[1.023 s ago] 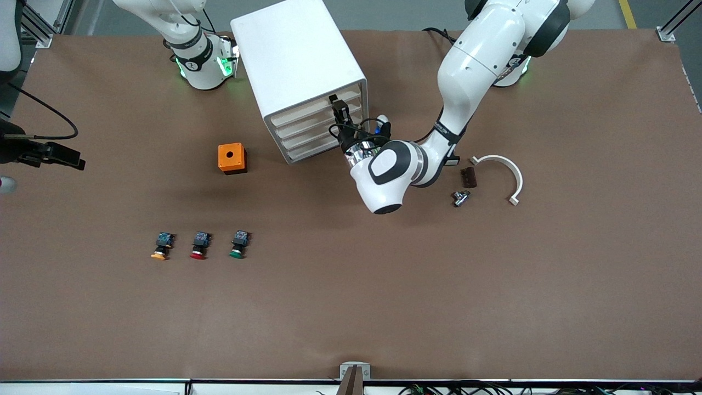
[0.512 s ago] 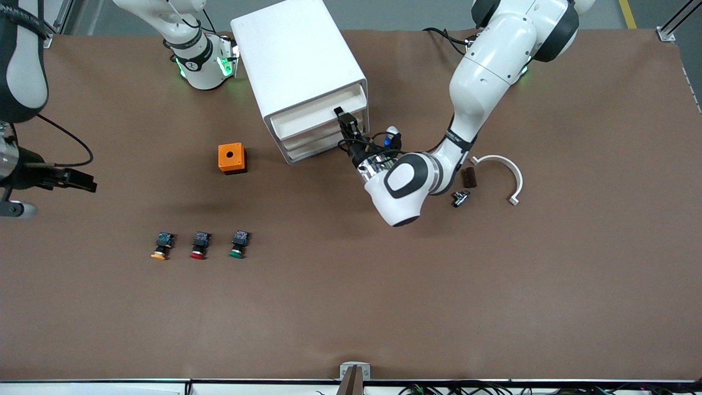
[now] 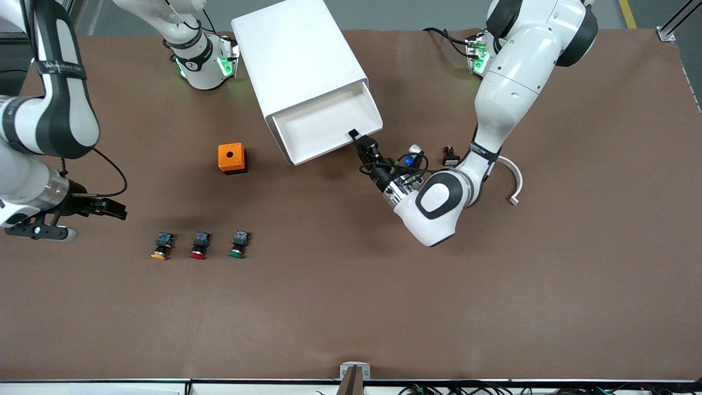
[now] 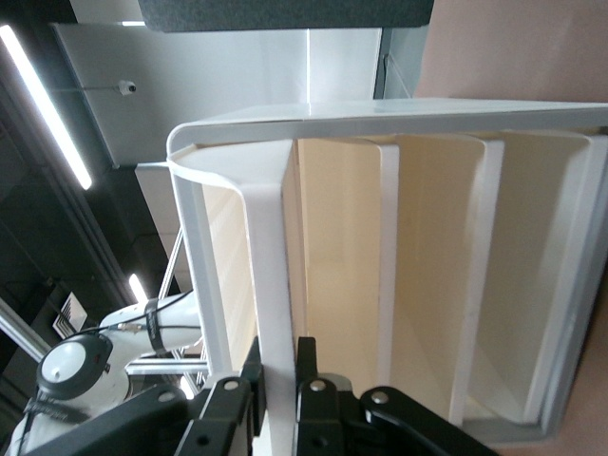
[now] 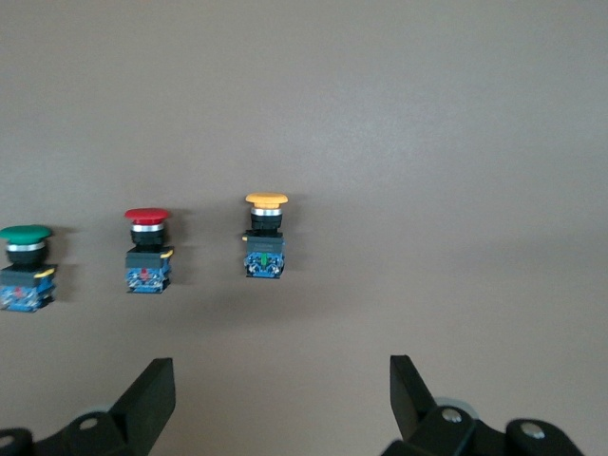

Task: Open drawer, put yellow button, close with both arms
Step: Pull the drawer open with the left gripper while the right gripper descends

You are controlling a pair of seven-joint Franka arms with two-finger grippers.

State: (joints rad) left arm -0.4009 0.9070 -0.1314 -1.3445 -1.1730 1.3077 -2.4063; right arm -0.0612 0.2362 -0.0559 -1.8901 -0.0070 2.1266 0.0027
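Left gripper is pinching the front lip of the drawer, which looks pulled well out. Right gripper hangs with fingers spread wide, the yellow button lying just ahead of it.

Smooth white plastic drawer, matt tabletop

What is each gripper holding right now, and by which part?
The left gripper holds the drawer by its front lip. The right gripper, jaws open, holds nothing above the yellow button.
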